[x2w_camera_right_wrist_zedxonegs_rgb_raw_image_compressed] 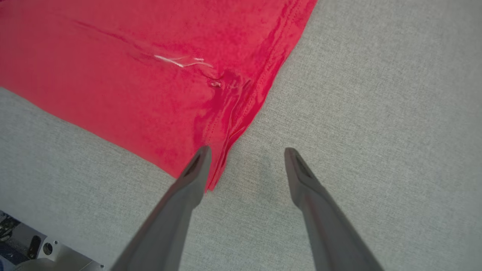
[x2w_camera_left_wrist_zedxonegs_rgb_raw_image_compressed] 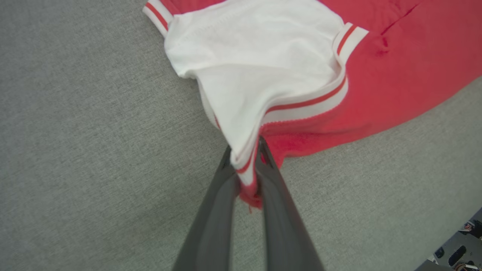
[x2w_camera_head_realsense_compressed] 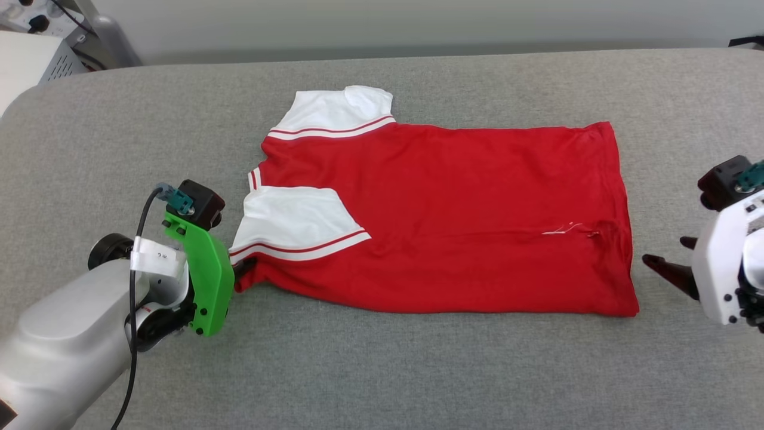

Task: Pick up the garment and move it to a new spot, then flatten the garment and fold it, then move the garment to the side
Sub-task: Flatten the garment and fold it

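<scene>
**Left claw [x2w_camera_left_wrist_zedxonegs_rgb_raw_image_compressed: 244, 154] pinches the shirt [x2w_camera_head_realsense_compressed: 453, 215], right claw [x2w_camera_right_wrist_zedxonegs_rgb_raw_image_compressed: 246, 150] is wide open**

I see the red shirt lying flat on the gray counter [x2w_camera_head_realsense_compressed: 382, 370], in the middle of the head view. Its neck end points to the left of the frame and its bottom edge points to the right. One white sleeve [x2w_camera_head_realsense_compressed: 292, 218] is folded over the red part.

My left claw is at the lower left of the head view. It is clamped on the shirt, right at the corner by the sleeve's striped edge. In the left wrist view the cloth is squeezed between the two fingers.

My right claw is at the right edge of the head view, just beside the shirt's lower right corner. Its fingers are far apart and hold nothing. One fingertip is over the shirt's corner, but I cannot tell if it touches. A little white thread [x2w_camera_head_realsense_compressed: 561, 230] sits on the red cloth near that corner.
</scene>
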Controlling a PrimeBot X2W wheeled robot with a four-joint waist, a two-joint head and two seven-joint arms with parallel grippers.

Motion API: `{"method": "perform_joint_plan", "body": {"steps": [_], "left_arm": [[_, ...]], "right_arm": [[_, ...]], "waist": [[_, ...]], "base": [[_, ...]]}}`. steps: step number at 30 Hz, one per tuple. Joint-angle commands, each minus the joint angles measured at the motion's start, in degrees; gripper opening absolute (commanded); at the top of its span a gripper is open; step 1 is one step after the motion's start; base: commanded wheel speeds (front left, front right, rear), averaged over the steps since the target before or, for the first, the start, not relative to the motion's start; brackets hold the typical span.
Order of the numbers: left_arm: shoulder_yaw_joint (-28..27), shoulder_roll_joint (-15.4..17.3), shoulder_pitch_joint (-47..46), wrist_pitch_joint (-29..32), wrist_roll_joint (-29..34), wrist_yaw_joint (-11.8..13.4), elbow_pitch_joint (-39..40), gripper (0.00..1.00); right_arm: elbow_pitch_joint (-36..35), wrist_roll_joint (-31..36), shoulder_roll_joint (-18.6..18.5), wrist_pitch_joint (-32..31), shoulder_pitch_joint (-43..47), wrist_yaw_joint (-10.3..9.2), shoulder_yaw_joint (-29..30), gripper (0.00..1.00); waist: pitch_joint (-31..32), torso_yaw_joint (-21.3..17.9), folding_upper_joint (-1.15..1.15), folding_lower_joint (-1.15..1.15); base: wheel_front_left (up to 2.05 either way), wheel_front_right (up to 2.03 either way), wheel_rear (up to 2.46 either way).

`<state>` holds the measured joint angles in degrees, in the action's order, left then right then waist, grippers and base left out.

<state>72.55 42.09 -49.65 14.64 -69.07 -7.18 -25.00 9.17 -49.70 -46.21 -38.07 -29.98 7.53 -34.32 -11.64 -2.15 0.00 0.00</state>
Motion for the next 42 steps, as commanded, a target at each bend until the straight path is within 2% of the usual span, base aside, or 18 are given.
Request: {"method": "perform_joint_plan", "body": {"steps": [1, 12, 17, 18, 19, 26, 33, 42], "left_arm": [[0.05, 0.32, -1.04, -0.48, 0.91, 0.41, 0.33, 0.00], [-0.31, -0.13, -2.12, -1.40, 1.55, 0.68, 0.91, 0.00], [-0.26, -0.64, -1.44, -1.76, 1.22, 0.55, 0.35, 0.00], [-0.25, -0.65, -1.17, -1.86, 1.12, 0.52, 0.23, 0.00], [-0.23, -0.62, -0.95, -1.93, 1.04, 0.49, 0.11, 0.00], [-0.11, -0.25, 1.95, -2.88, -0.15, 0.21, -0.58, 0.00], [0.09, 3.12, 6.84, -4.24, -0.85, 0.06, 3.03, 0.00], [0.32, 7.85, 12.79, -4.90, -0.65, 3.01, 11.95, 0.00]], "right_arm": [[0.64, 0.03, 1.21, -0.63, -0.50, -0.04, -0.20, 1.00], [12.73, 2.60, 9.08, -0.40, 0.56, -0.04, -3.74, 1.00], [16.42, 0.51, 11.56, 2.22, 1.84, -0.04, -5.86, 1.00], [16.66, 0.10, 11.77, 3.43, 1.85, -0.04, -6.11, 0.35], [16.72, -0.21, 11.84, 4.32, 1.83, -0.04, -6.35, 0.00], [14.40, -1.94, 9.40, 11.75, 1.62, -0.04, -7.07, 0.00], [8.05, -3.69, 5.27, 17.17, 5.06, -0.04, -5.36, 0.00], [-0.59, -4.56, 0.40, 17.02, 14.58, -0.04, 0.14, 0.00]], "waist": [[-0.70, 0.53, 0.00, 0.00], [-3.63, 1.99, 0.00, 0.00], [-3.77, 2.11, 0.00, 0.00], [-3.68, 2.00, 0.00, 0.00], [-3.57, 1.89, 0.00, 0.00], [-0.53, 1.06, 0.00, 0.00], [3.51, 0.69, 0.00, 0.00], [6.31, 1.15, 0.00, 0.00]], "base": [[0.00, 0.00, 0.00], [0.00, 0.00, 0.00], [0.00, 0.00, 0.00], [0.00, 0.00, 0.00], [0.00, 0.00, 0.00], [0.00, 0.00, 0.00], [0.00, 0.00, 0.00], [0.00, 0.00, 0.00]]}}
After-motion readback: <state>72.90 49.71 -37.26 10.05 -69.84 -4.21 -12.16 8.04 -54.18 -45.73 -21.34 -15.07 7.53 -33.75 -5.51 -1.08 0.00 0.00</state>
